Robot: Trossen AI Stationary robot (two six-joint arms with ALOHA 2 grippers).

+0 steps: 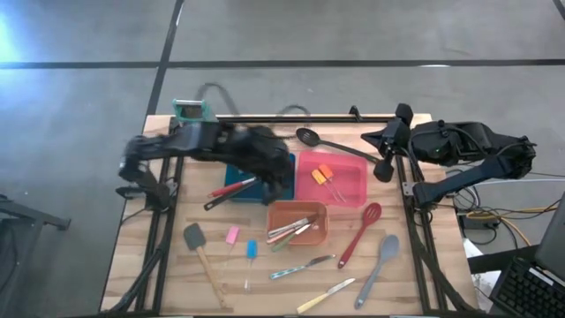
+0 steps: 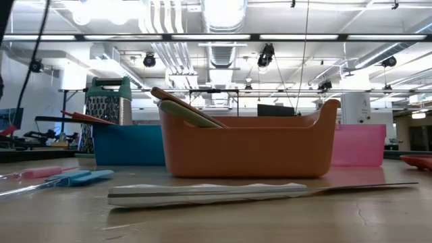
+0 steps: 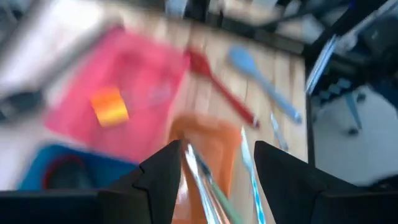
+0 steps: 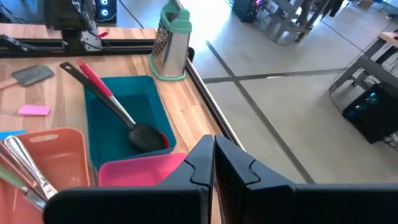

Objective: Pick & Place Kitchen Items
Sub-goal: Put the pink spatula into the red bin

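Observation:
My left gripper (image 1: 277, 182) hovers open above the inner end of the blue tray (image 1: 237, 168), beside the orange tray (image 1: 298, 238). In the left wrist view my left gripper (image 3: 217, 150) looks down on the orange tray (image 3: 214, 140), where several knives (image 3: 202, 174) lie slanted. A red spoon (image 1: 231, 187) and a black spoon (image 4: 144, 134) lie in the blue tray, handles over its rim. Orange-headed spatulas (image 1: 324, 175) lie in the pink tray (image 1: 351, 187). My right gripper (image 1: 383, 168) waits shut at the table's right edge, also shown as my right gripper (image 4: 214, 148).
Loose on the table: a black ladle (image 1: 328, 145), a red spoon (image 1: 361, 232), a grey spoon (image 1: 380, 263), two knives (image 1: 302, 267) (image 1: 326, 296), a grey spatula (image 1: 199, 247), and pink (image 1: 232, 236) and blue (image 1: 251, 251) small spatulas. A grater (image 1: 189, 110) stands at the far-left corner.

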